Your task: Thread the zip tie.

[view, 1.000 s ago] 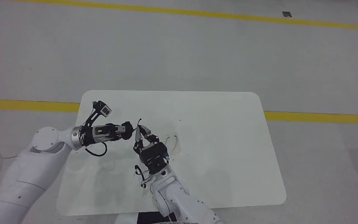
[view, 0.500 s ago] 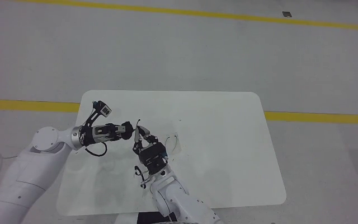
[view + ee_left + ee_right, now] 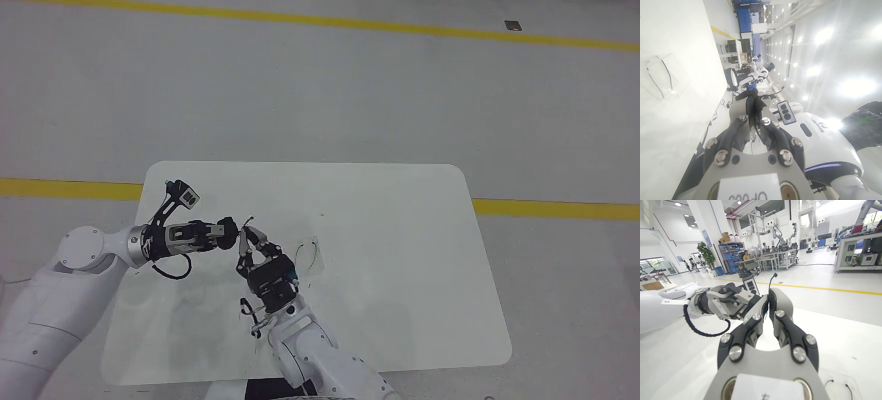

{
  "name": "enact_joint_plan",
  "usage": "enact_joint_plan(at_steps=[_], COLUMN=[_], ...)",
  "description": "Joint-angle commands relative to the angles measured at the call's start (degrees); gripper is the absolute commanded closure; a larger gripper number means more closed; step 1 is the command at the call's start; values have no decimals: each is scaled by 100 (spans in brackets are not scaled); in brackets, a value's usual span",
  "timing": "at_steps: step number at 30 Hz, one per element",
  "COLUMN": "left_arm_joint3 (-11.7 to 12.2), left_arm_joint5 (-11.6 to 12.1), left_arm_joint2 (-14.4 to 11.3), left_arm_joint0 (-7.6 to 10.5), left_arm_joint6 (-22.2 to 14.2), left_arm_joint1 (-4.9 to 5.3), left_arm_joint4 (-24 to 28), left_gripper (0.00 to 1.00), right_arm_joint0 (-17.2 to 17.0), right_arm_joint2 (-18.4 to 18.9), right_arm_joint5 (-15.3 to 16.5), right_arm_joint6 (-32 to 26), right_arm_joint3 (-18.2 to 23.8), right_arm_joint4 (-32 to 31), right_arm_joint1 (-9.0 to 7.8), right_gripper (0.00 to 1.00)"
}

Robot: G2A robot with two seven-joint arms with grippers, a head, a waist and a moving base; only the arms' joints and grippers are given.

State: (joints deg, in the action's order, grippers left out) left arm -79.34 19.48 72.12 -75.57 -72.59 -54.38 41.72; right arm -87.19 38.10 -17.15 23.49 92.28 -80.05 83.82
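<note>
At left of centre, top view: we log the two arms meeting tip to tip over the white table (image 3: 400,200).
Right gripper (image 3: 769,298): fingers pressed together on the black zip tie (image 3: 770,283), its head standing free above them.
Left gripper (image 3: 753,98): pinched shut, with a dark strip at its tips (we take it for the tie's tail).
Clear packet (image 3: 312,255): flat on the table just right of the grippers, spare ties (image 3: 666,70) inside.

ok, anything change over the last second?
Barely. The right gripper slid a touch back toward the robot, carrying along the free end of the zip tie. Nothing taken or let go: it and the left gripper stay shut on the zip tie, tip to tip above the table. Clear tray unmoved.
</note>
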Motion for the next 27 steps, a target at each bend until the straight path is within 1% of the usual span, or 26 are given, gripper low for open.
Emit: enact_joint_plan(at_steps=[1, 4, 6, 11, 24, 25, 26, 27], left_arm_joint3=[0, 0, 0, 0, 0, 0, 5, -12], left_arm_joint5=[0, 0, 0, 0, 0, 0, -65, -118], left_arm_joint2=[0, 0, 0, 0, 0, 0, -3, -10], left_arm_joint0=[0, 0, 0, 0, 0, 0, -9, -15], left_arm_joint6=[0, 0, 0, 0, 0, 0, 162, 247], left_arm_joint1=[0, 0, 0, 0, 0, 0, -7, -16], left_arm_joint4=[0, 0, 0, 0, 0, 0, 39, 141], left_gripper=[100, 100, 100, 100, 100, 100, 100, 100], right_arm_joint0=[-29, -117, -192, -419, -419, -406, -359, -346], right_arm_joint2=[14, 74, 134, 271, 271, 277, 283, 279], right_arm_joint5=[-2, 103, 267, 513, 513, 514, 479, 406], right_arm_joint6=[25, 135, 232, 433, 433, 406, 423, 446], right_arm_joint3=[42, 120, 115, 260, 260, 249, 203, 160], right_arm_joint4=[-4, -26, -132, -416, -416, -460, -732, -957], right_arm_joint1=[-16, -66, -122, -231, -231, -233, -244, -252], right_gripper=[0, 0, 0, 0, 0, 0, 0, 0])
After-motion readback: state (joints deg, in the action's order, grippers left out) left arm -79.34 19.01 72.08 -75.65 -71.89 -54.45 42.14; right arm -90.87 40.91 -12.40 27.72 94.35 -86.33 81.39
